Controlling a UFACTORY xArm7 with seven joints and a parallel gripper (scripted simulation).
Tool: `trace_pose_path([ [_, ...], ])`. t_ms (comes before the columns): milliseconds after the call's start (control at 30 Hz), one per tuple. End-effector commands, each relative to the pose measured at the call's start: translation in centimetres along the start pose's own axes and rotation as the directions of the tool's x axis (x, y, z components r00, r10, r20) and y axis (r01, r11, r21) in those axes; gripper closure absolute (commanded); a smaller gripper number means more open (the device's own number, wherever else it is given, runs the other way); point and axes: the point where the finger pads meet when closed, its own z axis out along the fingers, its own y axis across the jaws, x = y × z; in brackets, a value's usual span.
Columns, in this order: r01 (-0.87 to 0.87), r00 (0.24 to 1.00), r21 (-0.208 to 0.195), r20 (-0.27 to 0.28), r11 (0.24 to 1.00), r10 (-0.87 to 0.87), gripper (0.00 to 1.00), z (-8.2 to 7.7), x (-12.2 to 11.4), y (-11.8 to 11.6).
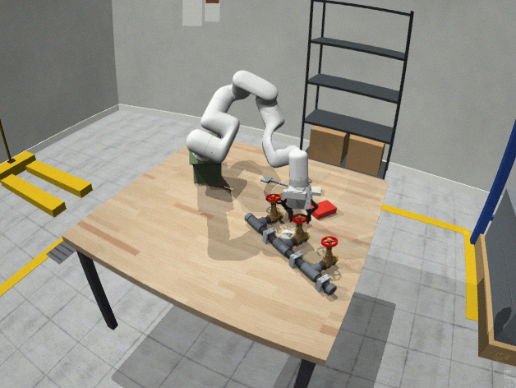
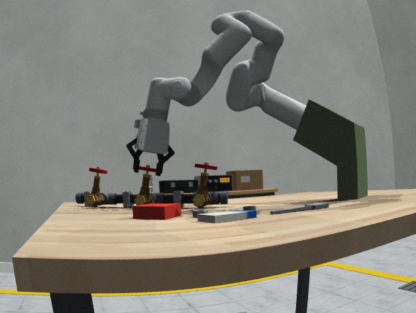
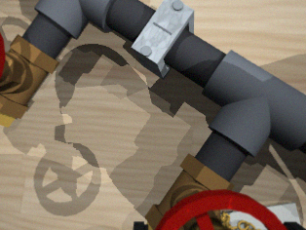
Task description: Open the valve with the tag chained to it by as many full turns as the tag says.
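A dark grey pipe (image 1: 287, 249) lies on the wooden table with three brass valves, each with a red handwheel. The middle valve's handwheel (image 1: 299, 219) carries a chain and a white tag (image 1: 286, 234). My gripper (image 1: 298, 217) points straight down and is open around this middle handwheel. The side view shows my fingers (image 2: 148, 169) open on both sides of it. The wrist view shows the red wheel (image 3: 221, 211) at the bottom edge, with the chain (image 3: 234, 221) beneath it. The far valve (image 1: 274, 198) and the near valve (image 1: 329, 242) stand apart from my gripper.
A red block (image 1: 324, 209) lies just right of my gripper. A grey and blue flat tool (image 2: 226, 215) and a wrench (image 1: 270, 180) lie behind it. The green arm base (image 1: 205, 171) stands at the back. A black shelf (image 1: 354, 87) with boxes is beyond the table.
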Motion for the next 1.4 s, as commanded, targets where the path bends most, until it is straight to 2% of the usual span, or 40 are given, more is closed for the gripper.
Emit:
trace_pose_path([
  [0,-0.001,1.000,0.003,0.001,1.000,0.001,1.00,-0.10,0.00,-0.14],
  [633,0.013,1.000,0.003,0.001,1.000,-0.013,1.00,-0.10,0.00,-0.14],
  [933,0.180,0.984,0.003,0.000,0.984,-0.180,1.00,-0.10,0.00,-0.14],
  [1067,0.329,0.944,0.003,0.000,0.944,-0.329,1.00,-0.10,-0.01,-0.13],
  [1167,0.372,0.928,0.003,0.000,0.928,-0.372,1.00,-0.10,-0.01,-0.13],
  [1367,0.641,0.768,0.002,-0.002,0.768,-0.641,1.00,-0.11,-0.02,-0.13],
])
